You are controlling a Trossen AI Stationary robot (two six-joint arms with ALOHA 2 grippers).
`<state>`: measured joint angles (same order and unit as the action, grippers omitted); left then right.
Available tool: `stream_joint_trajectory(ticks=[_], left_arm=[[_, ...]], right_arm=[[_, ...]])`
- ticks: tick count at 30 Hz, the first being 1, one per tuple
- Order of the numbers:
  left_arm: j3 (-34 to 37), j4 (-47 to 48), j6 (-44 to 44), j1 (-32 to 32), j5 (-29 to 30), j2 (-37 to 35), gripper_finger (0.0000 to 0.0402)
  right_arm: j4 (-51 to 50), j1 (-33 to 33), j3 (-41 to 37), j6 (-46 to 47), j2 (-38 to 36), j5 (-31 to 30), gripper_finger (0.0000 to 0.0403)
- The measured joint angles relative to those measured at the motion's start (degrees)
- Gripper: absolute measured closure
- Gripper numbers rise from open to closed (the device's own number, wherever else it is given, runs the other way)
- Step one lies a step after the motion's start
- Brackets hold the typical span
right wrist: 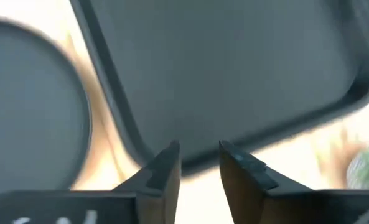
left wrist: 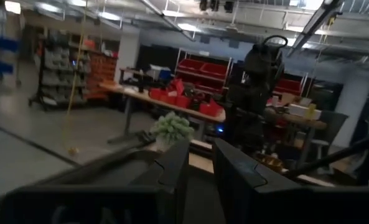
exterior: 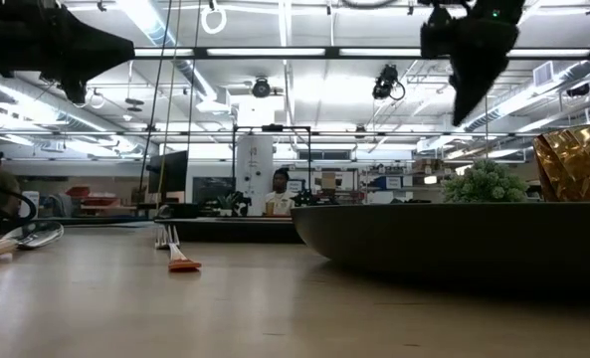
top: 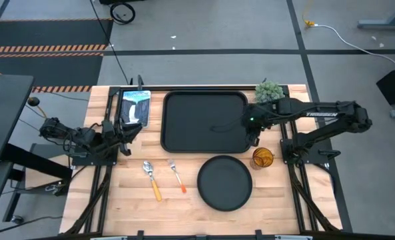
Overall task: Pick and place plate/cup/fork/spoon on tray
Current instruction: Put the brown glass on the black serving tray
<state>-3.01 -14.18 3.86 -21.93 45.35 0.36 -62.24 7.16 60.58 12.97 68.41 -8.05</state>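
Observation:
The black tray [top: 204, 123] lies at the table's far middle. The round black plate [top: 225, 181] lies flat near its near right corner, with the amber cup [top: 262, 158] standing upright to the plate's right. The spoon [top: 152, 179] and the fork [top: 177, 176] lie side by side left of the plate. My right gripper [top: 254, 135] hovers over the tray's near right corner, narrowly open and empty; its wrist view shows the tray [right wrist: 234, 68] and plate [right wrist: 28, 106] below. My left gripper [top: 125, 138] is narrowly open and empty at the table's left, beside the tray.
A small green plant [top: 268, 91] stands at the tray's far right corner. A blue-white picture card [top: 135, 107] lies left of the tray. Bare wood shows along the near edge. A person stands far off in the room in the low view [exterior: 281, 194].

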Motion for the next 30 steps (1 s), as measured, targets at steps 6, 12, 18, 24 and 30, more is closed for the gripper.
stream_joint_trajectory(ticks=[6,12,18,24,30], left_arm=[[0.00,3.63,5.86,0.00,-0.14,0.00,0.0322],[0.00,4.03,6.69,0.00,-0.14,0.00,0.0322],[0.00,5.18,7.95,0.00,-0.14,0.00,0.0322],[0.02,5.15,7.98,0.00,-0.14,0.00,0.0322],[0.01,5.11,7.98,0.00,-0.14,0.00,0.0322]], right_arm=[[-11.73,0.04,2.57,2.64,4.82,4.45,0.0221],[-15.75,-1.56,3.48,3.94,7.74,7.01,0.0215],[-17.21,-4.88,3.48,2.64,9.45,7.03,0.0224],[-18.08,-8.56,3.45,4.98,8.85,7.55,0.0226],[-18.19,-11.32,3.43,6.95,8.93,7.93,0.0226]])
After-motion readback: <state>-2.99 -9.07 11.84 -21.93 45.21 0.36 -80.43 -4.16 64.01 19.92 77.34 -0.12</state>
